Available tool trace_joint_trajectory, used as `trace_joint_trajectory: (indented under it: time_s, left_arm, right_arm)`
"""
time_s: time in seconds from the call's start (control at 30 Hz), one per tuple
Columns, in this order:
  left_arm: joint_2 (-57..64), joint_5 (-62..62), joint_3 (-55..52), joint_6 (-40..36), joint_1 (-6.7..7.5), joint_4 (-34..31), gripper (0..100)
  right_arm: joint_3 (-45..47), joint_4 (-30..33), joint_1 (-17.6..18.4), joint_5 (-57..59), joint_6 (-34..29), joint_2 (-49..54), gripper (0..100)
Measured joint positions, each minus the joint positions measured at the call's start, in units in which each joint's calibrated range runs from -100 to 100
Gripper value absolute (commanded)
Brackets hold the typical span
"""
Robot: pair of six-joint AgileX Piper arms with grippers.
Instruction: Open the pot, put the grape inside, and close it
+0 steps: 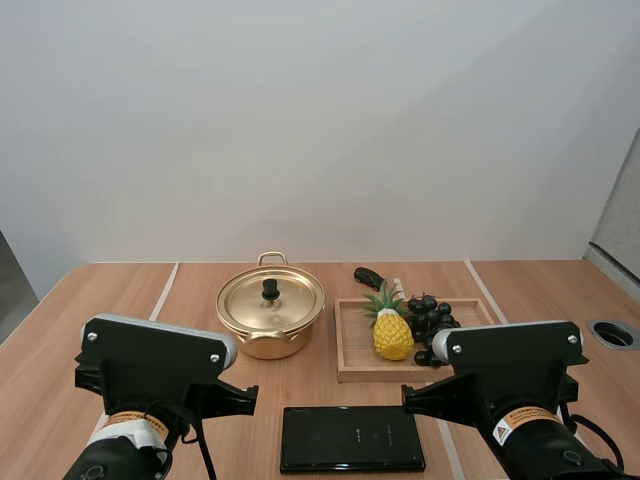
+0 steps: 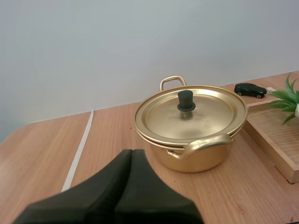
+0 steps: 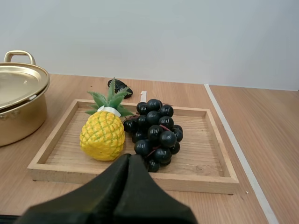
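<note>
Each arm carries an orange band sticker near the wrist, one on the left arm point(image 1: 150, 365) and one on the right arm point(image 1: 515, 360). The right arm also has a small white sticker with a warning triangle point(image 1: 502, 433). The print on all of them is too small to read. A flat black rectangular slab point(image 1: 350, 438) lies on the light wooden table point(image 2: 42, 149) between the two arms, with a faint pale mark at its middle that cannot be made out.

The left gripper point(image 2: 131, 150) is clenched on nothing, its two black fingers pressed together into one dark wedge. Straight ahead of its tips and a little to their right stands the round golden metal pot point(image 2: 196, 140). Its golden lid point(image 2: 205, 112) with a black knob point(image 2: 186, 100) is seated on it, so the inside is hidden. One loop handle faces the gripper and the other is on the far side. Beyond the pot, to the right, sits a small black toy car point(image 2: 251, 89).

The right gripper point(image 3: 129, 156) is likewise closed and empty. Just past its tips lies the shallow rectangular wooden tray point(image 3: 205, 177), which holds two things. The bunch of dark purple-black grapes point(image 3: 156, 133) lies directly ahead of the tips. The yellow toy pineapple with green leaves point(image 3: 103, 135) stands ahead and to their left, touching the grapes.
</note>
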State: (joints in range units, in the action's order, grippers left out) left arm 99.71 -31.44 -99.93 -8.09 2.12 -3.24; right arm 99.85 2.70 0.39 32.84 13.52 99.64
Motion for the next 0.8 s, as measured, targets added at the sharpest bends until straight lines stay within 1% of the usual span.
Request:
trace_joint_trajectory:
  time_s: [0.03, 0.1, 0.17, 0.8]
  left_arm:
    - [0.0, 0.9, -0.1, 0.0, 0.00, 0.0, 0]
    - [0.0, 9.0, -0.1, 0.0, 0.00, 0.0, 0]
    - [0.0, 12.4, -0.1, 0.0, 0.00, 0.0, 0]
    - [0.0, 13.9, -0.1, 0.0, 0.00, 0.0, 0]
  right_arm:
    - [0.2, -0.5, 0.0, -1.6, 0.0, 0.0, 0]
    - [0.2, -1.9, 0.0, -11.1, 0.0, 0.0, 0]
    - [0.2, -2.7, 0.0, -16.4, 0.0, 0.0, 0]
    - [0.2, -3.1, 0.0, -18.4, 0.0, 0.0, 0]
